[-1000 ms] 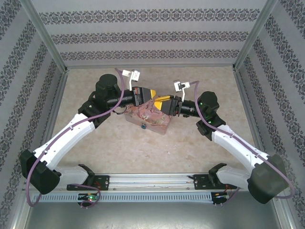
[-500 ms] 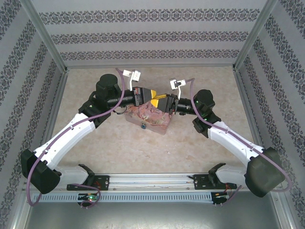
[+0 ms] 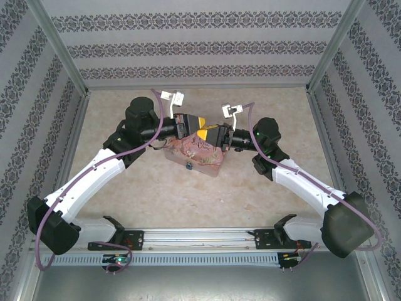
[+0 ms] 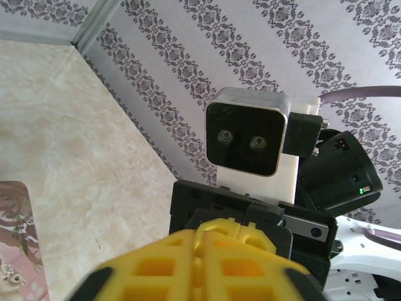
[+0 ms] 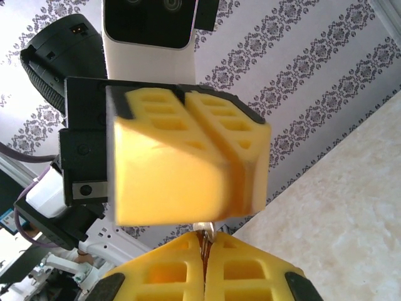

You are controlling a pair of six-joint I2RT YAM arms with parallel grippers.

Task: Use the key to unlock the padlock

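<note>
Both grippers meet tip to tip above the pink tin (image 3: 195, 154). My right gripper (image 5: 205, 243) is shut on the key (image 5: 203, 227), a small metal sliver sticking up out of its yellow fingertips. My left gripper (image 5: 234, 204) hangs just above that sliver, its fingers parted by a narrow slit. Whether it still touches the key I cannot tell. In the top view the left gripper (image 3: 200, 122) and right gripper (image 3: 211, 132) press nose to nose. The padlock (image 3: 188, 167), a tiny blue-teal spot, sits at the tin's near edge, below both grippers.
The tin lies mid-table on the beige surface (image 3: 263, 188), and its corner shows in the left wrist view (image 4: 15, 251). Patterned walls (image 3: 200, 47) close in the back and both sides. The rail (image 3: 200, 237) with the arm bases runs along the near edge.
The right arm swung left until its gripper met the left one, and its jaws closed on the key. The left gripper's fingers parted slightly. The tin and padlock stayed put.
</note>
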